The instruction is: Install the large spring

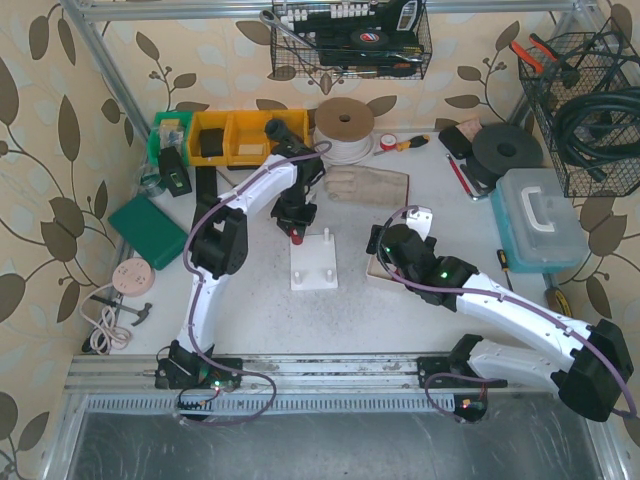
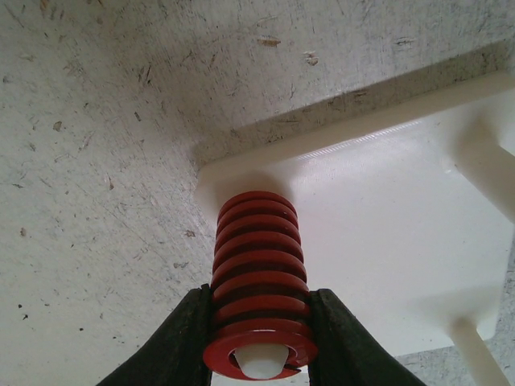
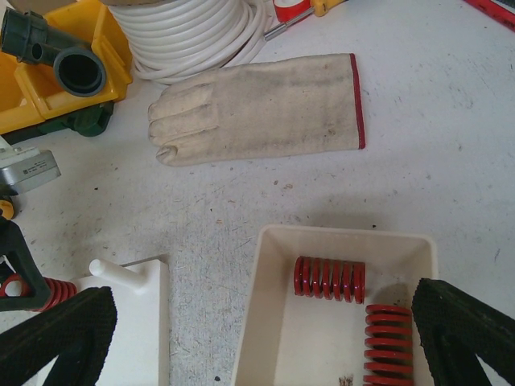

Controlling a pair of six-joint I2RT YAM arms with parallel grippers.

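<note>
My left gripper [image 2: 259, 342] is shut on a large red spring [image 2: 257, 281] that sits over a white peg [image 2: 261, 363] of the white base plate [image 2: 378, 241]; the peg tip shows inside the spring's top coil. From above, the left gripper [image 1: 296, 228] is at the plate's far left corner [image 1: 315, 268]. My right gripper [image 3: 265, 338] is open and empty above a cream tray [image 3: 269, 289] that holds two more red springs [image 3: 328, 279] [image 3: 389, 344]. The held spring also shows in the right wrist view [image 3: 50, 291].
A work glove [image 3: 257, 108] lies beyond the tray, with a coil of white tube [image 1: 344, 128] and yellow bins [image 1: 232, 135] behind it. A clear plastic case [image 1: 540, 220] stands at right, a green box [image 1: 148, 228] at left. Three other bare pegs stand on the plate.
</note>
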